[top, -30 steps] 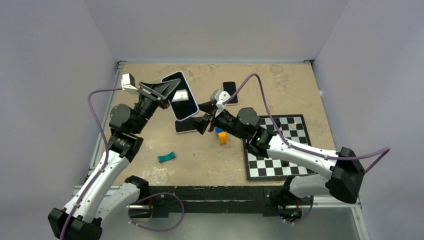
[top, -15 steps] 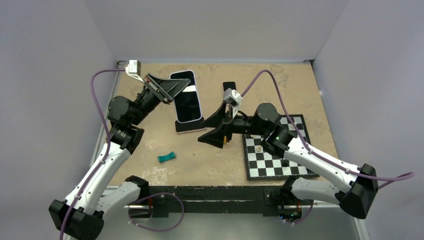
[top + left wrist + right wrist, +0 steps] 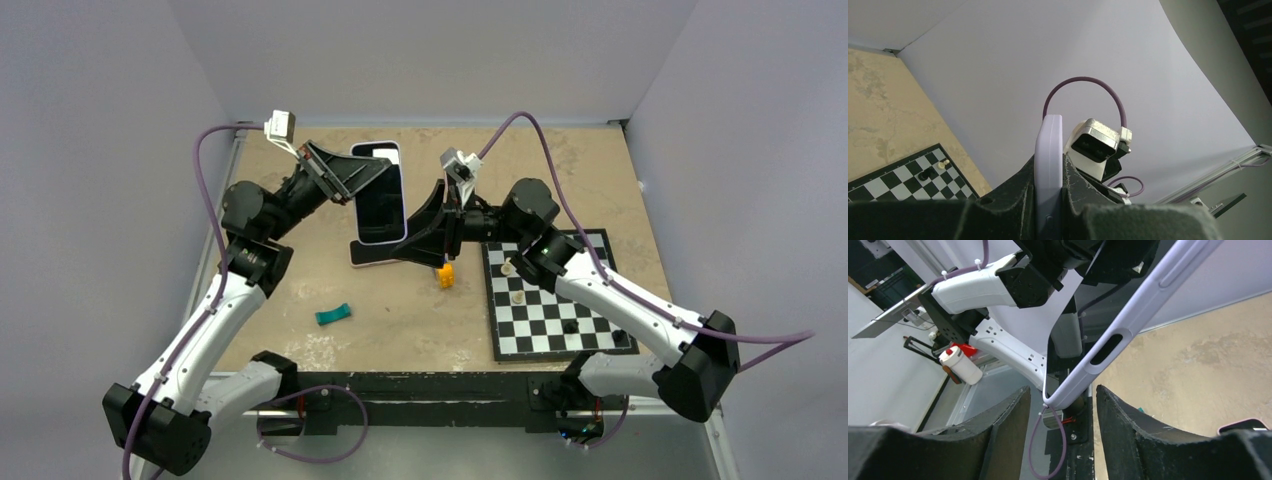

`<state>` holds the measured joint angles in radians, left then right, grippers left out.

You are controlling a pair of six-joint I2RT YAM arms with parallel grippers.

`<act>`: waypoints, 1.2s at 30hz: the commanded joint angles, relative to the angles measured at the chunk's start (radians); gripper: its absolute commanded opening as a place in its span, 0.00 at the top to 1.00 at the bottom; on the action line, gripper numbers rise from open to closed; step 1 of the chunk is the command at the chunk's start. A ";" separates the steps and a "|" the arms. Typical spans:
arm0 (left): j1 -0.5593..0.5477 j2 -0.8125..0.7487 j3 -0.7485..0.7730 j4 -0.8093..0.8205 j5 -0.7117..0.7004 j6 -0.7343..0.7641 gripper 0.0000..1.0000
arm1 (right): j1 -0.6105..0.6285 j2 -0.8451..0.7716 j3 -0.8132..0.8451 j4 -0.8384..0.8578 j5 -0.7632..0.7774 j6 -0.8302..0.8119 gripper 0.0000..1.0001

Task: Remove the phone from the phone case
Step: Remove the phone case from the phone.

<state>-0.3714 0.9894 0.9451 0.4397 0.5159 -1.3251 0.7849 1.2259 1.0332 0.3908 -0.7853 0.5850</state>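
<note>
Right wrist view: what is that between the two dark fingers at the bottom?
A corner of the lilac phone case, poking into the gap between the open fingers. The right wrist view shows it.

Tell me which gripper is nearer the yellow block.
Right. The right gripper is just left of the yellow block, open around the lower corner of the cased phone. The left gripper is farther back and left, shut on that phone.
</note>
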 commanded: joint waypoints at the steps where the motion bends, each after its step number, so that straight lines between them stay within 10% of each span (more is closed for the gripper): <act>1: 0.005 -0.014 0.068 0.077 0.010 -0.014 1.00 | -0.006 0.003 0.058 0.062 -0.034 0.014 0.47; 13: 0.005 -0.010 0.094 0.066 0.032 -0.134 1.00 | -0.011 0.038 0.059 0.086 -0.051 -0.094 1.00; 23: 0.003 0.046 0.055 0.071 0.134 -0.488 1.00 | -0.017 0.154 0.221 -0.081 0.065 -0.531 1.00; 36: 0.004 0.014 0.074 0.062 0.094 -0.336 1.00 | -0.076 0.193 0.205 -0.072 0.088 -0.350 1.00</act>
<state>-0.3481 1.0565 0.9833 0.4484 0.5514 -1.7390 0.7273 1.4277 1.2999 0.3286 -0.8249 0.1822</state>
